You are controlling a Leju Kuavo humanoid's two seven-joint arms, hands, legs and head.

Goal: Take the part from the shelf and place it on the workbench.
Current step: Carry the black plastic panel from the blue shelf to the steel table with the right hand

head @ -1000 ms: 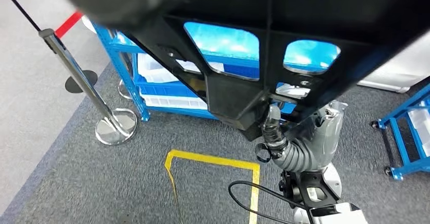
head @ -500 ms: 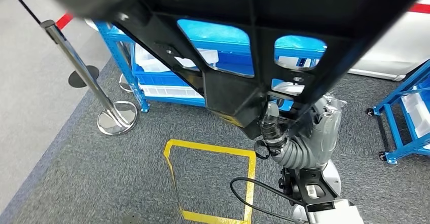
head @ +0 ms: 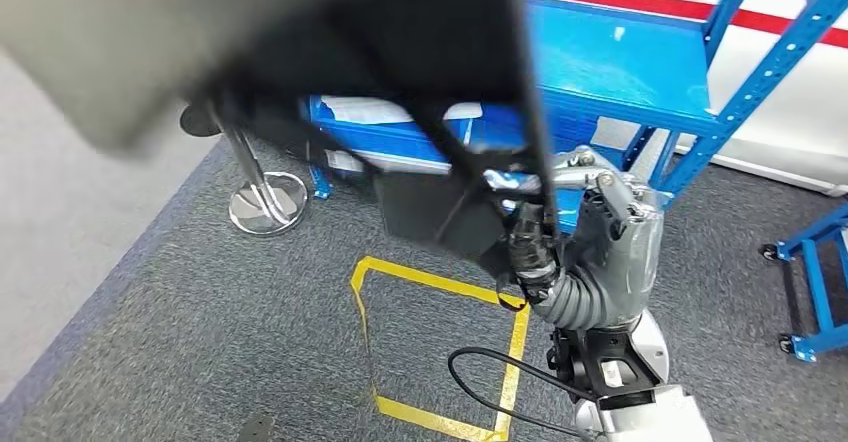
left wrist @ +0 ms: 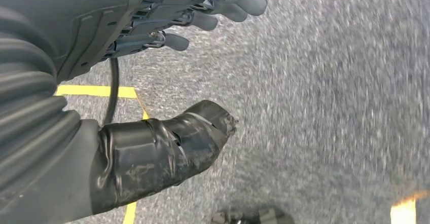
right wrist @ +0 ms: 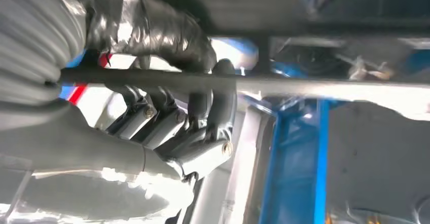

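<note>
Head view: the part (head: 440,92), a large black ribbed frame, fills the picture from ten to one o'clock, blurred and close to the camera. The right hand (head: 610,222) grips its lower edge near four o'clock of centre, fingers wrapped over a thin black rib. Behind it stands the blue shelf (head: 640,72), and a white wall with a red stripe (head: 700,7) runs across at one o'clock. On the grey carpet a yellow tape outline (head: 440,352) lies at six o'clock, and a chrome stanchion base (head: 265,202) sits at nine. No surface to receive the part can be seen.

Left wrist view: the left hand (left wrist: 167,26) hangs over the carpet with its fingers loosely spread, holding nothing. The tape-wrapped thumb (left wrist: 162,153) points much the same way as them.

Right wrist view: the right hand's fingers (right wrist: 177,127) are clenched around a slim bar of the part, the thumb pressing from the other side. Blue shelf uprights (right wrist: 319,168) stand beyond.

Judgement: the part looks clear of the shelf and is being carried, so the workbench must be found next. A one-handed hold on so wide a frame invites swinging. It is best to turn slowly, keep the grip firm, mind the far corners near the shelf uprights and stanchion, and keep the frame from blocking the view ahead.
</note>
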